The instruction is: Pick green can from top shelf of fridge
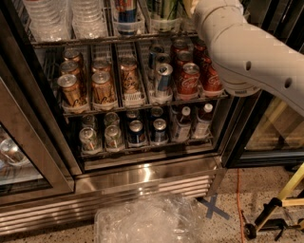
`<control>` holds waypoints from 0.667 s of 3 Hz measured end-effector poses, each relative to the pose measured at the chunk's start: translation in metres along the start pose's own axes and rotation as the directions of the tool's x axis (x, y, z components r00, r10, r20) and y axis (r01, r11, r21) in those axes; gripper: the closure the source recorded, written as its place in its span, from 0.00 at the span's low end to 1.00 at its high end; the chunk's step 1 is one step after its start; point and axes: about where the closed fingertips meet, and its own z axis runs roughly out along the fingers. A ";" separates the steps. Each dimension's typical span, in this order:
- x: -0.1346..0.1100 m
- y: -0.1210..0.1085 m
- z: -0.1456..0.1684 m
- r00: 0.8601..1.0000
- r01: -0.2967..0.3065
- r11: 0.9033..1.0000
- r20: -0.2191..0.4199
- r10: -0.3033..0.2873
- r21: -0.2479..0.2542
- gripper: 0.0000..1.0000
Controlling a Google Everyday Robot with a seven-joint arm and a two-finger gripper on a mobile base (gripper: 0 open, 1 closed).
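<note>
Fridge [142,182]: steel cooler with a louvred base; a dark-framed glass door stands at the near left.
Top shelf [95,40]: wire rack with a steel front rail, running along the top edge of the view.
Clear stacked plastic [52,19]: at the left end of the top shelf.
Gold-brown cans [71,90]: in the left lanes of the middle rack.
Blue can [126,12]: on the top shelf, in a clear holder, left of the green can.
Green can [164,8]: upright in a clear holder on the top shelf, right of centre, its top cut off by the frame.
Red cola cans [189,78]: in the right lanes of the middle rack, below the green can.
Gripper [189,6]: at the top edge, just right of the green can, mostly out of frame; apart or together cannot be told.
Arm [247,52]: white, crossing the fridge's upper right.
Crumpled plastic sheet [142,220]: on the floor, near the base.
Blue X mark [213,209]: on the floor, to its right.
</note>
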 end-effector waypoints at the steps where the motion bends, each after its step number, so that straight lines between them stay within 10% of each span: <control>1: -0.033 -0.001 -0.013 0.996 -0.058 0.996 0.070 0.062 -0.062 1.00; 2: -0.053 0.007 -0.029 0.988 -0.115 0.981 0.085 0.129 -0.157 1.00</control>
